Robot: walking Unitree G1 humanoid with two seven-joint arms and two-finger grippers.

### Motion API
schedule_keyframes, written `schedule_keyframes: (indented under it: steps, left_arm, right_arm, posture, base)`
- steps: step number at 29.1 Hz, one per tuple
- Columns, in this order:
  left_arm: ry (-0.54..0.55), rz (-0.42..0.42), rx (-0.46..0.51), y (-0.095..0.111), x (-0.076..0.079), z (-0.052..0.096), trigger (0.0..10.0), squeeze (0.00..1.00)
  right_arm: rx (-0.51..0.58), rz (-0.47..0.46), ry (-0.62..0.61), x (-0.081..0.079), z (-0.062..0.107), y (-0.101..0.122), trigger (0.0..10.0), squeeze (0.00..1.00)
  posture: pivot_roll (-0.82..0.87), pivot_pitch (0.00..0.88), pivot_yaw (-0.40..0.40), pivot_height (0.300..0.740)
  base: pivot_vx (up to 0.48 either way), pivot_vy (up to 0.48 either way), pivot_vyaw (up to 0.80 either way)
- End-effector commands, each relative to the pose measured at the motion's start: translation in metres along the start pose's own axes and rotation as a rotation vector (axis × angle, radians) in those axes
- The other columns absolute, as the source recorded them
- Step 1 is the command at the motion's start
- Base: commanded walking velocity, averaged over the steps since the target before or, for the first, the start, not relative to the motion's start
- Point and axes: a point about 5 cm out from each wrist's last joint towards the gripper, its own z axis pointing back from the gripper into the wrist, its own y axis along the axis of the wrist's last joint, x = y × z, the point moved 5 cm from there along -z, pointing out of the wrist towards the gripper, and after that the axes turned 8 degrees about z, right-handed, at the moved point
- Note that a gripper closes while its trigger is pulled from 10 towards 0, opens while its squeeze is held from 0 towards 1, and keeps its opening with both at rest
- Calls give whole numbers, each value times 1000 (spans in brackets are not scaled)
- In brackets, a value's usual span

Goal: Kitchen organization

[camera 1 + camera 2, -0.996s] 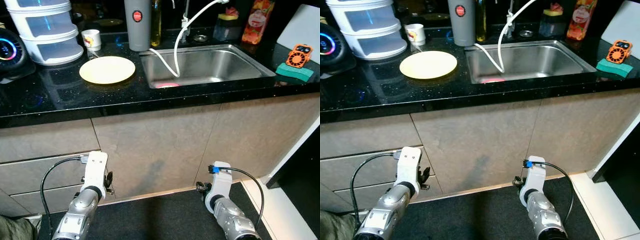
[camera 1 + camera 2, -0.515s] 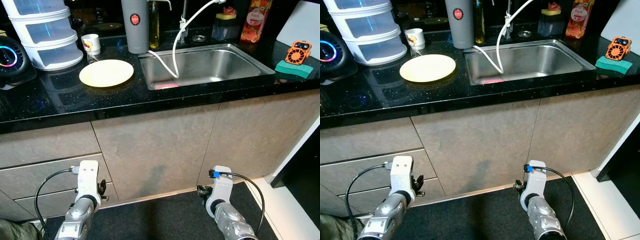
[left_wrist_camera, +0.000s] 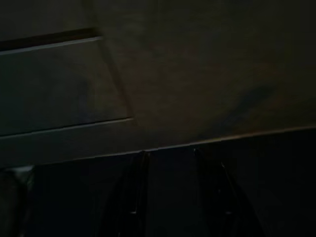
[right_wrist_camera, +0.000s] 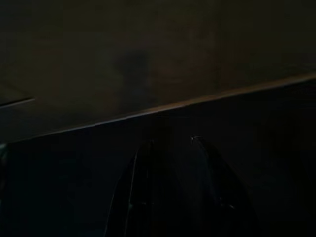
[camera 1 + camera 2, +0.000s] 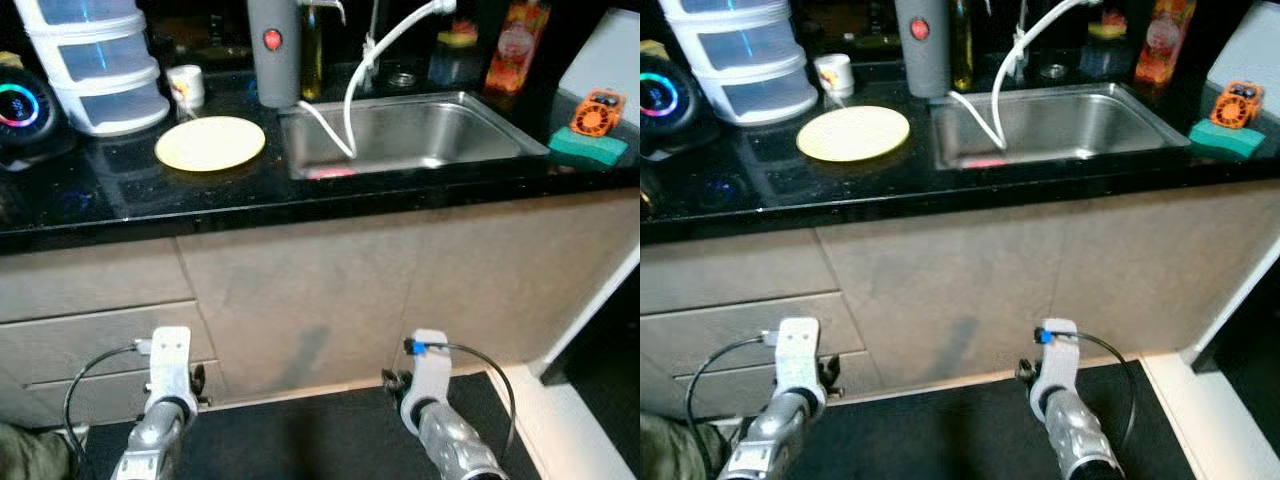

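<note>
Left claw (image 3: 170, 154) and right claw (image 4: 170, 142) spread, empty, low before the cabinet (image 5: 310, 290); no legible writing.

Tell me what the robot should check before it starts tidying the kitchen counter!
1. Both arms free: ok. The left gripper and right gripper hang low by the cabinet fronts, fingers apart, holding nothing.
2. Yellow plate easy to reach: ok, it lies flat on the black counter, left of the sink.
3. Sink contents: cannot tell; something pink lies at its bottom, beside the white hose.
4. Small cup upright: ok, behind the plate.
5. Green sponge and orange item: ok, resting at the counter's right end.
</note>
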Motion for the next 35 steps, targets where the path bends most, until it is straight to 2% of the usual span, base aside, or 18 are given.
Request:
schedule_keyframes:
  steps: [1, 7, 11, 13, 14, 16, 18, 20, 21, 22, 24, 27, 30, 35]
  left_arm:
    - [8, -15, -24, -9, -5, 2, 10000, 0]
    - [-7, -28, -37, -14, -6, 3, 10000, 0]
    - [-8, -53, -76, -25, -10, 4, 10000, 0]
    - [-9, -61, -93, -30, -11, 5, 10000, 0]
    - [-3, -62, -107, -35, -13, 5, 10000, 0]
    - [2, -21, -131, -44, -15, 7, 10000, 0]
    - [2, -2, -137, -47, -14, 7, 10000, 0]
    - [3, 42, -215, -71, -13, 14, 10000, 0]
    - [2, 40, -298, -96, -13, 24, 10000, 0]
    - [2, 13, -347, -107, -15, 29, 10000, 0]
    - [3, -6, -376, -114, -16, 32, 10000, 0]
    - [17, -12, -391, -117, -19, 34, 10000, 0]
    - [82, 103, -332, -108, -22, 29, 10000, 0]
    - [71, 86, -328, -107, -20, 28, 10000, 0]
  right_arm:
    - [-26, -6, 9, -5, 1, -10, 10000, 0]
    - [-37, 2, 13, -4, 1, -12, 10000, 0]
    - [-55, 4, 11, -3, 1, -17, 10000, 0]
    - [-61, -5, 8, -3, 2, -20, 10000, 0]
    - [-83, -41, -12, 0, 3, -26, 10000, 0]
    - [-142, -82, -65, 7, 6, -40, 10000, 0]
    - [-162, -87, -81, 9, 7, -45, 10000, 0]
    - [-232, -46, -77, 6, 11, -61, 10000, 0]
    - [-303, 13, -50, 0, 17, -78, 10000, 0]
    - [-332, 43, -42, -2, 19, -85, 10000, 0]
    - [-348, 62, -38, -3, 21, -88, 10000, 0]
    - [-353, 75, -40, -2, 22, -91, 10000, 0]
    - [-346, 62, -51, -2, 24, -94, 10000, 0]
    - [-353, 84, -45, -4, 24, -96, 10000, 0]
  posture:
    - [0, 130, 40, 740]
    - [-6, 139, 29, 740]
    - [-6, 137, 20, 740]
    - [-7, 132, 19, 740]
    - [-12, 130, 23, 740]
    - [-12, 131, 21, 740]
    - [-10, 130, 19, 740]
    - [0, 126, 8, 740]
    - [-6, 121, 6, 740]
    - [-9, 118, 7, 740]
    - [-11, 116, 8, 740]
    - [-17, 112, 6, 740]
    - [-5, 101, -4, 740]
    - [-6, 101, -7, 740]
  base:
    - [0, 0, 0]
    - [0, 0, 0]
    - [0, 0, 0]
    - [0, 0, 0]
    - [0, 0, 0]
    - [0, 0, 0]
    - [0, 0, 0]
    - [0, 0, 0]
    - [0, 0, 0]
    - [0, 0, 0]
    - [0, 0, 0]
    - [0, 0, 0]
    - [0, 0, 0]
    - [0, 0, 0]
